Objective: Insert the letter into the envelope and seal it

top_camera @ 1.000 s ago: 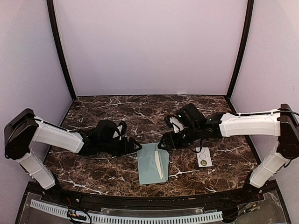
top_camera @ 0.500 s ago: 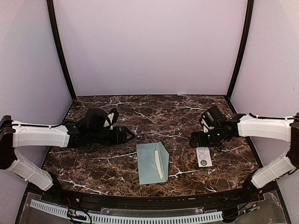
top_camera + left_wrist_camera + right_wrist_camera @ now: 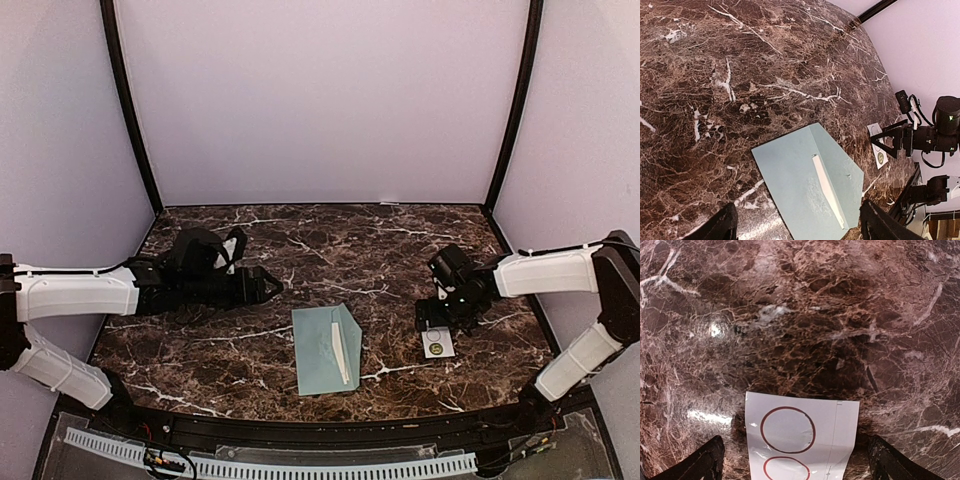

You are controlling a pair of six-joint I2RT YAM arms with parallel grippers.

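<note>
Lilac walls close in a dark marble table (image 3: 330, 240). Left gripper (image 3: 276, 287) is over the table's left half, fingers spread, empty, well apart from the envelope (image 3: 322, 350). Right gripper (image 3: 432, 320) is spread wide, empty, just above the white strip with circles (image 3: 437, 346). Envelope lies flat at front middle, triangular flap on its right side. A thin white band (image 3: 342, 356) runs along it; cannot tell what it is.

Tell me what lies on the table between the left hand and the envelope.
Nothing: only the bare marble of the table lies between the left hand and the envelope, as the top view shows; the two are apart.
</note>
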